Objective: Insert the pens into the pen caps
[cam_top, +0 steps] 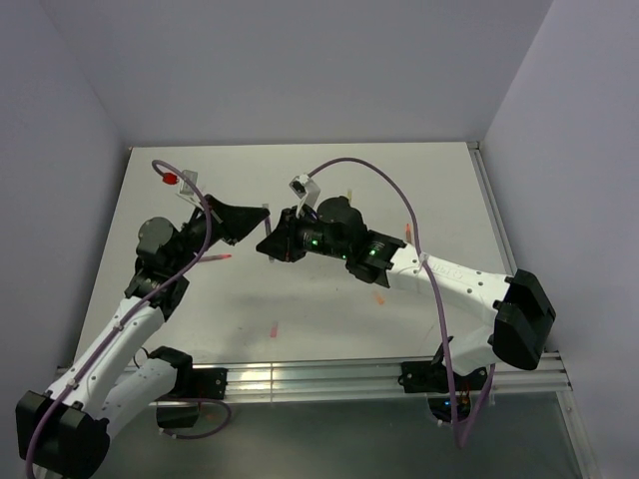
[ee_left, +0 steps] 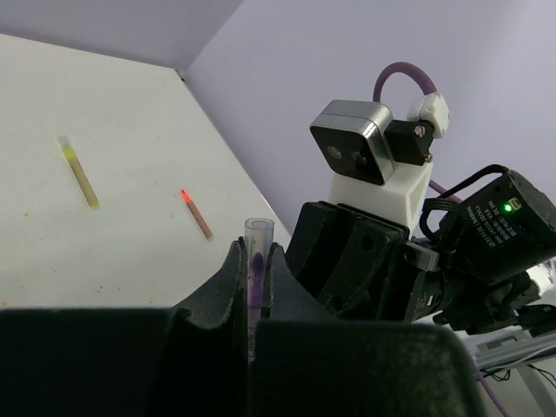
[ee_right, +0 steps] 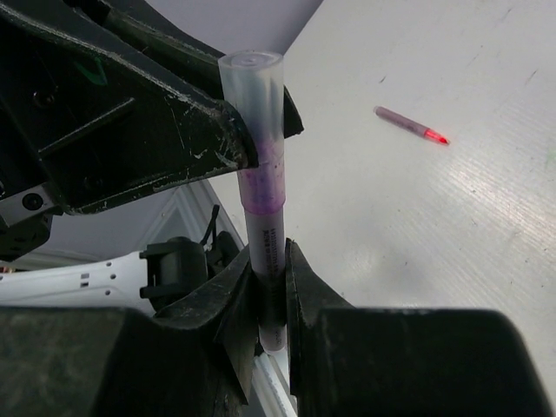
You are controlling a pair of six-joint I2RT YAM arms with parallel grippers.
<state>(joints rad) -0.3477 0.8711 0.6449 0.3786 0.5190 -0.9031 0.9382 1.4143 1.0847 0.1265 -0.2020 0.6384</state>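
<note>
My two grippers meet above the middle of the table. My left gripper (cam_top: 262, 222) (ee_left: 257, 261) is shut on a pale purple pen cap (ee_left: 259, 233). My right gripper (cam_top: 274, 239) (ee_right: 271, 269) is shut on the barrel of the grey-purple pen (ee_right: 269, 228). The pen's purple tip sits inside the cap (ee_right: 255, 104), in line with it. A yellow pen (ee_left: 79, 175) and an orange-red pen (ee_left: 197, 215) lie on the table beyond. A pink-red pen (ee_right: 410, 126) (cam_top: 215, 258) lies on the table to the left.
A small orange piece (cam_top: 276, 328) and another (cam_top: 380, 297) lie on the table (cam_top: 329, 329) near the front. A metal rail (cam_top: 329, 377) runs along the near edge. Purple cables loop over both arms. Walls close the back and the sides.
</note>
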